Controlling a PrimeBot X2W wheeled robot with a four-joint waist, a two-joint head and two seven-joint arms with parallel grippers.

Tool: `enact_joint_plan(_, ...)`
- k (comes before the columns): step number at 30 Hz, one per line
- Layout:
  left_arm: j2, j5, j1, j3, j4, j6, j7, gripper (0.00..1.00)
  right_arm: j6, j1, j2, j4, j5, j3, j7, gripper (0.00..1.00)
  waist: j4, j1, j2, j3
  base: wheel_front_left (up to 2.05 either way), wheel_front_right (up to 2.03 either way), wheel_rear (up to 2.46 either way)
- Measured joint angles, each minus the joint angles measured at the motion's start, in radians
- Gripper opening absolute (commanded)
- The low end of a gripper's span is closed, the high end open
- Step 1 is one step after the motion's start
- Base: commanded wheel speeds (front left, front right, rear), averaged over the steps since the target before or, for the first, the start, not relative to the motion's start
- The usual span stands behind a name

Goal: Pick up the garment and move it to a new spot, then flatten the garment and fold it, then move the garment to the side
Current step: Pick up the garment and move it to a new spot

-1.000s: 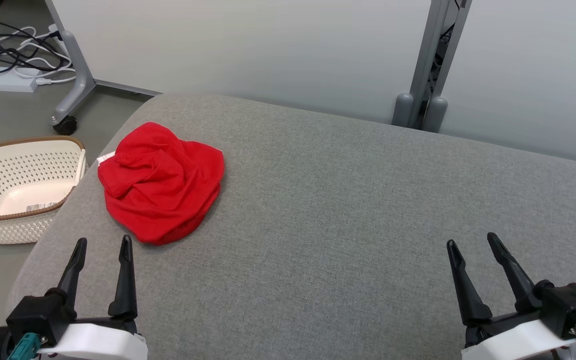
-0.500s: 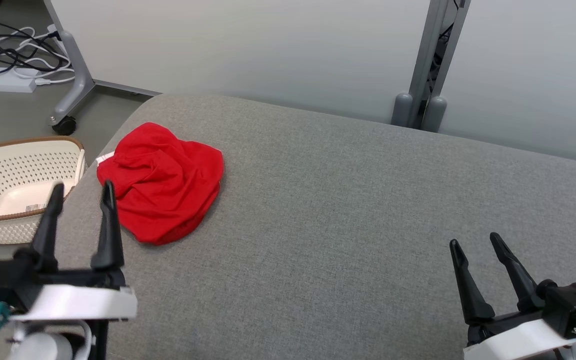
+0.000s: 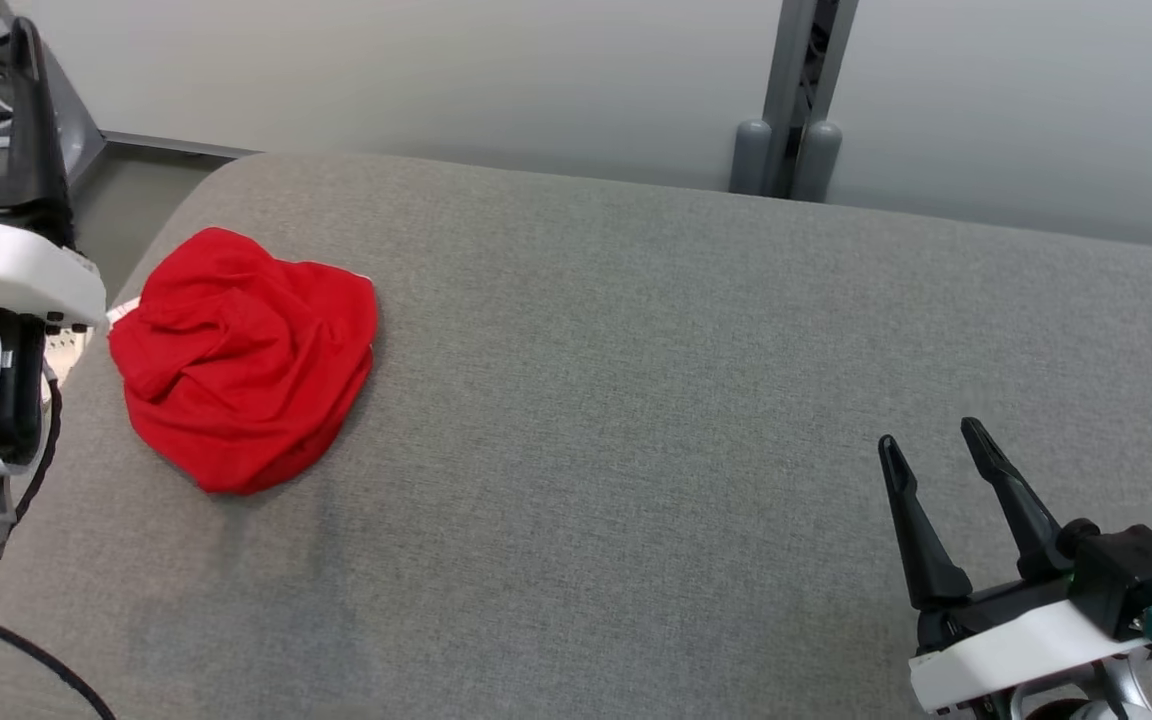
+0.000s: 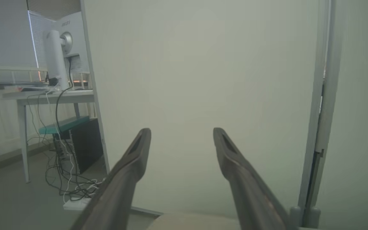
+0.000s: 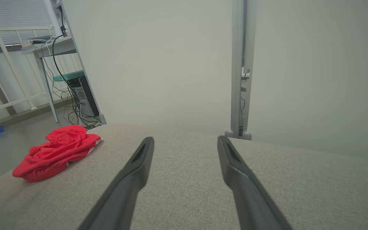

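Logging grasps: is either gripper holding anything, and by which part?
Nothing: left gripper and right gripper are open and empty; the garment lies untouched.

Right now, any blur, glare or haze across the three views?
Head view: sharp, even light, no glare, faint shadow by the garment. Left wrist view: hazy, low contrast, jaws soft. Right wrist view: clearer, garment crisp, near jaws slightly soft.

The garment (image 3: 241, 360) lies on the padded table (image 3: 636, 400), toward its far left corner. My left gripper (image 4: 181, 134) hangs left of it, past the table's edge. My right gripper (image 3: 926, 433) is over the near right. A partition wall (image 3: 436, 80) stands behind the table.
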Motion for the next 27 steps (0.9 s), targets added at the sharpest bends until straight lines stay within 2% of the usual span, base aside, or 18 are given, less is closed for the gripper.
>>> enact_joint_plan(6,-0.027,-0.052,-0.055,-0.036,0.389,-0.112,0.044,1.00,0.000,-0.029,0.000,0.007,-0.003,0.008,-0.001,1.00,-0.051,0.0000,0.0000,0.059,0.00,0.00,0.00)
enact_joint_plan(12,-0.061,-0.089,-0.061,-0.056,0.691,-0.192,0.069,1.00,0.000,-0.062,0.000,0.008,-0.011,0.025,0.001,1.00,-0.098,0.0000,0.0000,0.121,0.00,0.00,0.00)
enact_joint_plan(17,-0.090,-0.134,-0.055,-0.047,0.878,-0.246,0.095,1.00,0.000,-0.091,-0.005,0.008,-0.011,0.044,0.009,1.00,-0.134,0.0000,0.0000,0.170,0.00,0.00,0.00)
enact_joint_plan(24,-0.114,-0.173,-0.065,-0.035,1.034,-0.309,0.104,1.00,0.000,-0.126,-0.023,0.006,0.000,0.058,0.008,1.00,-0.173,0.0000,0.0000,0.234,0.00,0.00,0.00)
enact_joint_plan(25,-0.113,-0.174,-0.072,-0.035,1.047,-0.314,0.104,0.82,0.000,-0.127,-0.023,0.007,0.001,0.060,0.006,1.00,-0.178,0.0000,0.0000,0.241,0.00,0.00,0.00)
enact_joint_plan(26,-0.112,-0.176,-0.081,-0.035,1.059,-0.322,0.107,0.40,0.000,-0.129,-0.023,0.006,0.004,0.062,-0.002,1.00,-0.183,0.0000,0.0000,0.247,0.00,0.00,0.00)
enact_joint_plan(27,-0.112,-0.180,-0.088,-0.033,1.065,-0.324,0.096,0.40,0.000,-0.134,-0.023,0.006,0.005,0.062,-0.002,1.00,-0.186,0.0000,0.0000,0.253,0.00,0.00,0.00)
